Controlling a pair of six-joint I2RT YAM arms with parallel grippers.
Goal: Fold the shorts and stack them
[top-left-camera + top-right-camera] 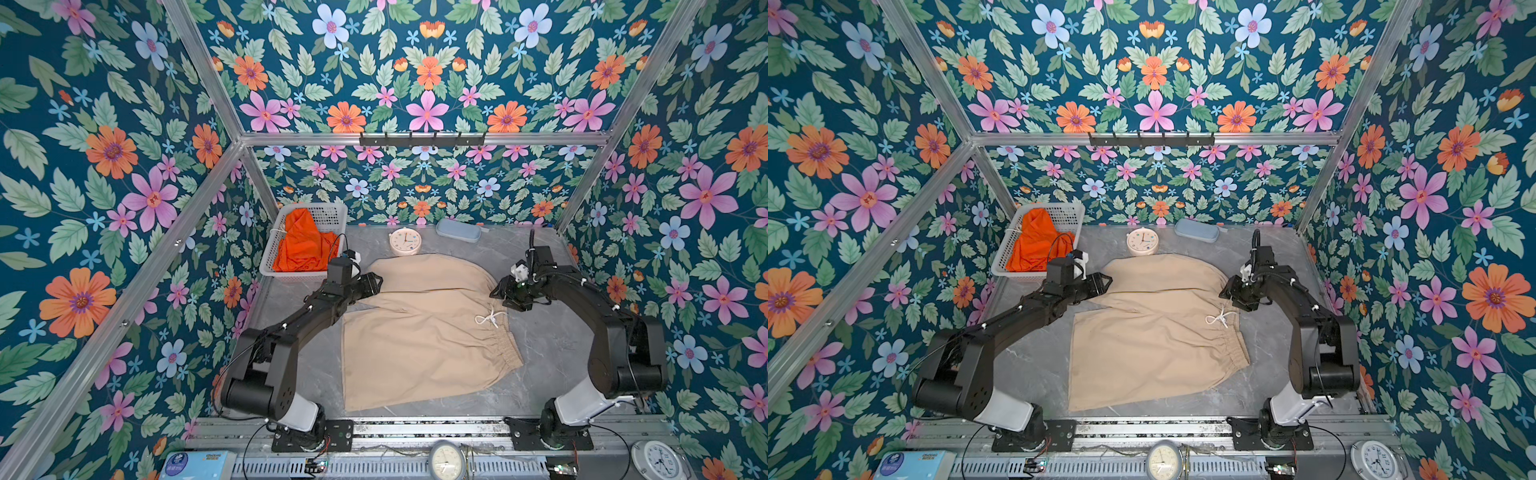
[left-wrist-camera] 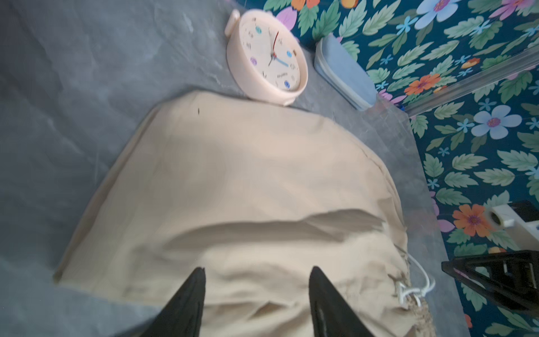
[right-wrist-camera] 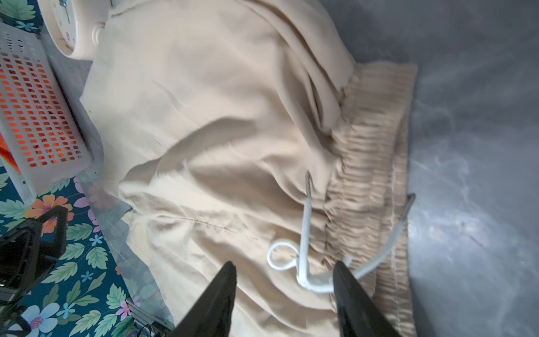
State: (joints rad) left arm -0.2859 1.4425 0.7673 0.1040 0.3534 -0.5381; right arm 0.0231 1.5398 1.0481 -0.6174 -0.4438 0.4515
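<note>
Grey marbled counter inside a booth papered in dark teal floral wallpaper and braced with aluminium bars; a black hook rail hangs on the back wall. The beige shorts lie spread flat mid-counter, with the gathered waistband and white drawstring on the right arm's side. Just at their far edge stands a pink round clock, with a pale blue case near it. Off their far corner on the left arm's side, a white basket holds the orange shorts, bunched.

The pink round clock has numerals and a small word, blurred in the left wrist view. Nearer than the beige shorts, past the counter's front edge, a blue box bears print too small to read — alongside are a round dial and a white clock with black numerals.

Only the top views show that front row and the orange shorts whole; the right wrist view gives orange only through the basket holes. The left wrist view shows the left pincer spread above beige cloth, nothing between its fingers. The right wrist view shows the right pincer spread over the drawstring loop beside the waistband — the cord runs past one finger, ungripped
</note>
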